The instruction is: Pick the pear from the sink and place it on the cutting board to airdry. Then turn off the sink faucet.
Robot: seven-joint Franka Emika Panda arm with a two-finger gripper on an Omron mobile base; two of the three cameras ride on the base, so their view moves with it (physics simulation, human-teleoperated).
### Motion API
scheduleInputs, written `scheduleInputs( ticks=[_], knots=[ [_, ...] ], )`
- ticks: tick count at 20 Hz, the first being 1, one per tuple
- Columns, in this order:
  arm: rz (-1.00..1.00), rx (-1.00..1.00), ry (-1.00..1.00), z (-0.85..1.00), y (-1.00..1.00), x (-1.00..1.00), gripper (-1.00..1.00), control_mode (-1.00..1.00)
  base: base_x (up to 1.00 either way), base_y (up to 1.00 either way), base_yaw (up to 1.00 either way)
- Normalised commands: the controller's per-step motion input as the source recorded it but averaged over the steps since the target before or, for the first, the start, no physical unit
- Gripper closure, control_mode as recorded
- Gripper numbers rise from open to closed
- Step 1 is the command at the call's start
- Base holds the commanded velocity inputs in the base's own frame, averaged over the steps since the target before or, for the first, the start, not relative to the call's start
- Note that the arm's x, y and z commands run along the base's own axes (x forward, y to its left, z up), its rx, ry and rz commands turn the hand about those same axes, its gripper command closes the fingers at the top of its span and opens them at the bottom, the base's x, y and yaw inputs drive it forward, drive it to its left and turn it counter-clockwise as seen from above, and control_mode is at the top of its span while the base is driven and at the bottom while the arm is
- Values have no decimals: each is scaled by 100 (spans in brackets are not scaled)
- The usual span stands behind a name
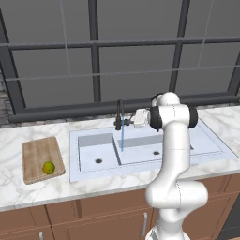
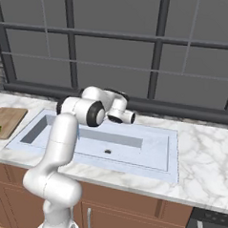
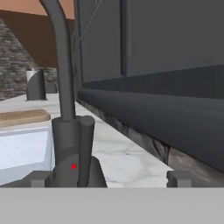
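On the marble tabletop [image 1: 28, 131], left of the sink [image 1: 206, 136]: cutting board [image 1: 41, 159], light-brown wood, rounded corners, lying flat, well apart from the basins. On the board's near right part: pear [image 1: 48, 167], small, yellow-green, resting free with nothing gripping it; seen again at the far left edge of the right base view, on the board.

Set into the tabletop: sink, pale blue-white, double basin, one dark drain hole in each basin, a divider between them.

Behind the sink divider, at the back rim: sink faucet [image 1: 120, 115], slim, dark, gooseneck spout arching toward the basins. Thin blue stream of water [image 1: 123, 138] falling from the spout into the sink near the divider. Close up in the hand view: dark upright faucet base with a stubby lever alongside, directly ahead.

Just right of the faucet, level with its base: tool [image 1: 129, 123], fingers spread wide apart, clamped on nothing; left fingertip seemingly just beside the faucet body, contact not certain from these angles.

Behind everything: dark-framed window [image 1: 93, 51], grey panes. Below the tabletop: brown wooden cabinets [image 1: 103, 220].
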Motion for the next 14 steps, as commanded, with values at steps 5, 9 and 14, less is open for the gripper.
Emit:
scheduleInputs(
  ticks=[5, 9, 14],
  knots=[
    [2, 0, 0, 0, 7, 21, -100, -100, 0, 0, 0],
    [3, 1, 0, 3, 14, 12, -100, -100, 0, 0, 0],
    [3, 2, 0, 22, 14, 9, -100, -100, 0, 0, 0]
  ],
)
